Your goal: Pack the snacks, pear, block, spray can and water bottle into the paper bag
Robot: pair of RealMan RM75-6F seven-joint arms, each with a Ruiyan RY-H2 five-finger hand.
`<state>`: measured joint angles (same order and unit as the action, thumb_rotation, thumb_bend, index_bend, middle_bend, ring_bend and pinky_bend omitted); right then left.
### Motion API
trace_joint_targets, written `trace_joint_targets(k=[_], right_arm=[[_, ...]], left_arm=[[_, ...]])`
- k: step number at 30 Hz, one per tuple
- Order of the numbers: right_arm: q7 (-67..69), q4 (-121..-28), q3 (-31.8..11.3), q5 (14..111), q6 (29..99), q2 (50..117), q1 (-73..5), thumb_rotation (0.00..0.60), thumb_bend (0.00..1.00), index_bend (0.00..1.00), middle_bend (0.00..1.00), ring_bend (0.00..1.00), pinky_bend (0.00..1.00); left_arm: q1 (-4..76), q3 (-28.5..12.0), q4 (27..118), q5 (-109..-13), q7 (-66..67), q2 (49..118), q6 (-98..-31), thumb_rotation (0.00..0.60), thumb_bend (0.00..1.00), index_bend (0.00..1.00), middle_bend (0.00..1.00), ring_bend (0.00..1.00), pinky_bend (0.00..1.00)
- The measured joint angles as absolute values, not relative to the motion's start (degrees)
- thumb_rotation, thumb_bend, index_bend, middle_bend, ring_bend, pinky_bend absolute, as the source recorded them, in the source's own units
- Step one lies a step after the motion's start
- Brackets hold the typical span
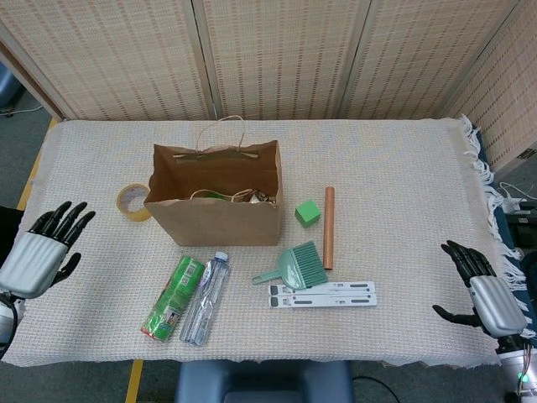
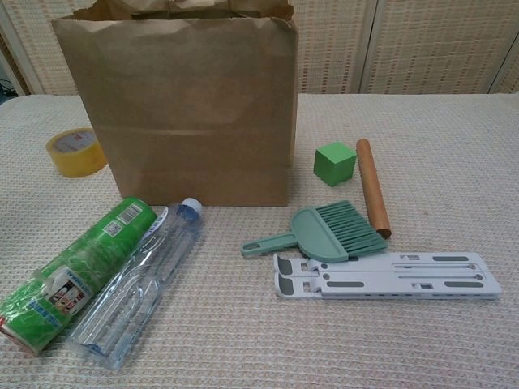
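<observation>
Head view shows the paper bag [image 1: 215, 206] standing upright on the desk [image 1: 403, 176] with its mouth open, a sensible pose for dropping things in from above; some items already lie inside, though only a tangle of pale and green shapes can be made out. Just in front of the bag lie the green spray can [image 1: 173, 297] and the clear water bottle [image 1: 205, 298], side by side on their sides, so they could still roll but are easy to grasp along their length. The green block [image 1: 308, 212] sits just right of the bag, beside a wooden rod [image 1: 329, 227]. Further in front of the bag are a small green dustpan brush [image 1: 295, 267] and a white folding stand [image 1: 323, 294]; a roll of yellow tape [image 1: 132, 201] touches the bag's left side. The left hand [image 1: 42, 252] hovers well left of the bag, fingers spread and holding nothing. The right hand [image 1: 487, 294] waits far to the bag's right, likewise spread and empty.
</observation>
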<state>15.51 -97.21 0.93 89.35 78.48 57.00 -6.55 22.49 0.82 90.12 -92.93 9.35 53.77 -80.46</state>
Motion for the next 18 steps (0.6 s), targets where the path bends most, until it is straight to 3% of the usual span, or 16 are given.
trace_joint_targets(k=[8, 14, 18], right_arm=[[15.3, -97.1, 0.8, 89.3, 78.5, 57.2, -6.6, 0.6, 0.06, 0.0, 0.0, 0.0, 0.02], [15.4, -97.1, 0.9, 89.5, 78.3, 57.1, -6.6, 0.6, 0.06, 0.0, 0.0, 0.0, 0.02], [15.7, -97.2, 1.0, 89.5, 78.2, 57.0, -6.7, 0.6, 0.06, 0.0, 0.0, 0.0, 0.02]], left_arm=[[23.9, 7.9, 72.2, -112.0, 10.6, 57.9, -80.6, 0.6, 0.39, 0.0, 0.0, 0.0, 0.13], [31.5, 10.4, 69.5, -124.5, 14.9, 59.7, -77.9, 0.6, 0.39, 0.0, 0.0, 0.0, 0.12], [36.0, 10.9, 70.9, -127.9, 16.9, 61.1, -73.6, 0.6, 0.39, 0.0, 0.0, 0.0, 0.12]])
